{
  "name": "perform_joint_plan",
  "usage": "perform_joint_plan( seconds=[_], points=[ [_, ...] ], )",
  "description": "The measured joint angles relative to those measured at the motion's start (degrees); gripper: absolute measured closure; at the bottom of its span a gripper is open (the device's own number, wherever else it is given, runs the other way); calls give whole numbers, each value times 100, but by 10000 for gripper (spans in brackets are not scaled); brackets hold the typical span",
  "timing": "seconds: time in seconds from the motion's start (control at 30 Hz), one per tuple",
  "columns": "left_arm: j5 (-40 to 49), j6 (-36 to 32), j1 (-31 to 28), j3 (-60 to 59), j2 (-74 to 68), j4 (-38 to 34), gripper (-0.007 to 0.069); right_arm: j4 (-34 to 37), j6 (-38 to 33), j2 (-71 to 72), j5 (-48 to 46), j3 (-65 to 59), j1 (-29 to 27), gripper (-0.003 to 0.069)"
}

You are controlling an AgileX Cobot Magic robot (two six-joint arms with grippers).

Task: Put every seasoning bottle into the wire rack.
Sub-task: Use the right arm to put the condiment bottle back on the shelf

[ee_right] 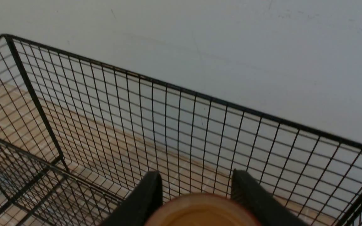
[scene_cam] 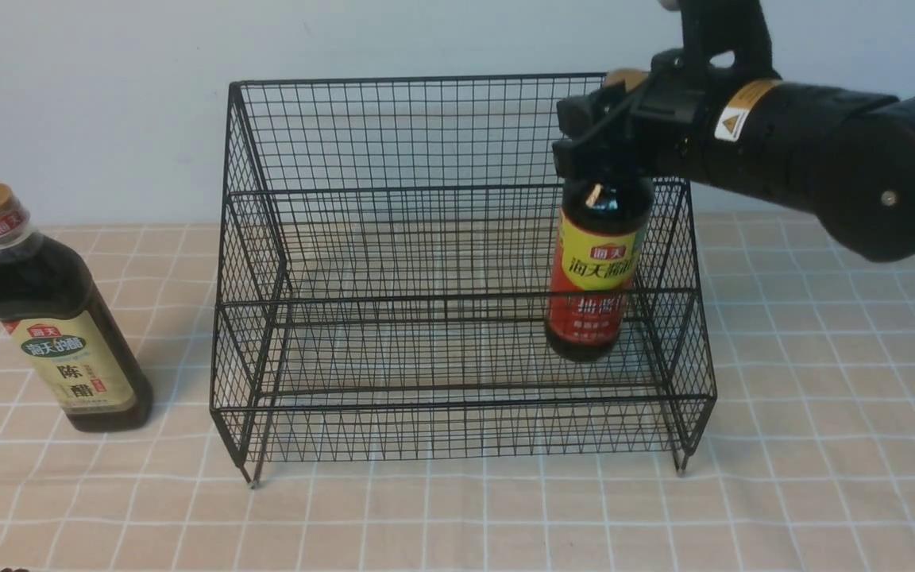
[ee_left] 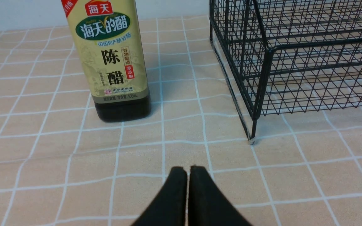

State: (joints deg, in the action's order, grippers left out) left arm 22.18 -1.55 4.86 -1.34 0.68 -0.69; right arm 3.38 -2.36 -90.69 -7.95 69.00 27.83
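The round bottle (scene_cam: 596, 270), with dark liquid and a red-yellow label, hangs upright inside the right end of the black wire rack (scene_cam: 426, 191). My right gripper (scene_cam: 604, 139) is shut on its neck. The red-brown cap (ee_right: 200, 210) shows between the two fingers of the right gripper (ee_right: 196, 182). I cannot tell whether the bottle's base rests on the lower tier. The squarish bottle (scene_cam: 60, 318), gold-capped with a beige-green label, stands on the cloth left of the rack. My left gripper (ee_left: 187, 169) is shut and empty, low over the cloth, in front of this squarish bottle (ee_left: 115, 62) and the rack's left front leg (ee_left: 251, 138).
A peach tablecloth (scene_cam: 823, 445) with a white grid covers the table. A pale wall (scene_cam: 108, 95) rises right behind the rack's tall back (ee_right: 168, 119). The right arm (scene_cam: 839, 159) reaches in from the upper right, above the rack's right side.
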Motion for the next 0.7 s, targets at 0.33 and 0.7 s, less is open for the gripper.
perform_joint_plan(
  seconds=[0.33, 0.7],
  points=[
    [0, 0, 0, 0, 0, 0, 631, 35, 11, 85, 11, 64, 0, 286],
    [0, 0, 0, 0, 0, 0, 631, 35, 277, 1586, -2358, 82, 0, 255]
  ],
)
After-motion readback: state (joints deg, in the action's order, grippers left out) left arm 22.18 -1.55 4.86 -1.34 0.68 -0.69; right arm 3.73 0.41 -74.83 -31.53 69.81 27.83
